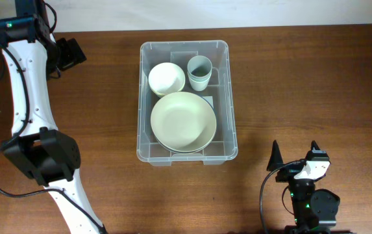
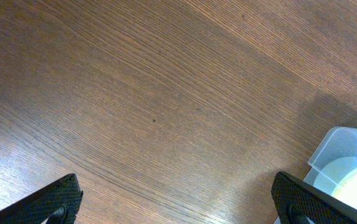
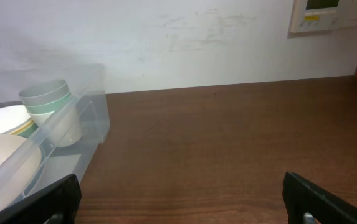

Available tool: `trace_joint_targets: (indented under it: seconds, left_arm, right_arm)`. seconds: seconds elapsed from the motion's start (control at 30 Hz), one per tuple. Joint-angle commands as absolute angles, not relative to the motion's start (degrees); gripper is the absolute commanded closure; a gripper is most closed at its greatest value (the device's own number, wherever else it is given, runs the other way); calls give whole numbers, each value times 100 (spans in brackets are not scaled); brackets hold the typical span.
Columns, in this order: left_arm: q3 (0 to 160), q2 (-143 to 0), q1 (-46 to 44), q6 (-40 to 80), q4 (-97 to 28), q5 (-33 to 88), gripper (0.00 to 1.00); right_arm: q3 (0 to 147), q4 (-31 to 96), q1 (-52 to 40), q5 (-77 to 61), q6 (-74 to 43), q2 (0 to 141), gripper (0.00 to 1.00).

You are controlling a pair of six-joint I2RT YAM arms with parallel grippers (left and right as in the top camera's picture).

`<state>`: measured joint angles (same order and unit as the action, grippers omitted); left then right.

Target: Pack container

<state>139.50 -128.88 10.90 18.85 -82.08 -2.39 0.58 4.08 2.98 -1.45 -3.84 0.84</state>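
The clear plastic container (image 1: 231,123) stands at the table's middle. Inside lie a large pale green plate (image 1: 183,121), a small cream bowl (image 1: 166,78) and a pale green cup (image 1: 199,71). My left gripper (image 1: 75,52) is open and empty, held above bare wood at the far left; its wrist view (image 2: 178,202) shows a corner of the container (image 2: 337,146). My right gripper (image 1: 296,153) is open and empty near the front right; its wrist view (image 3: 181,199) shows the container (image 3: 94,121) and the cup (image 3: 47,102) to its left.
The brown wooden table (image 1: 315,84) stretches around the container. A white wall (image 3: 184,43) with a beige control panel (image 3: 318,14) runs behind the table.
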Motion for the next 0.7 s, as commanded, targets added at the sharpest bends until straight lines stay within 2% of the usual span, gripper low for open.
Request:
trace_joint_targets:
  seconds: [0.0, 0.5, 0.67]
  left_arm:
    - [14035, -12890, 1103, 1839, -8211, -281, 1]
    - [14035, -12901, 1100, 1839, -8211, -281, 1]
    - [14035, -12003, 1100, 1837, -8715, -742, 1]
  right_arm:
    - [32, 434, 351, -191, -340, 36, 1]
    - [32, 434, 351, -191, -340, 36, 1]
    - [32, 434, 351, -191, -340, 36, 1]
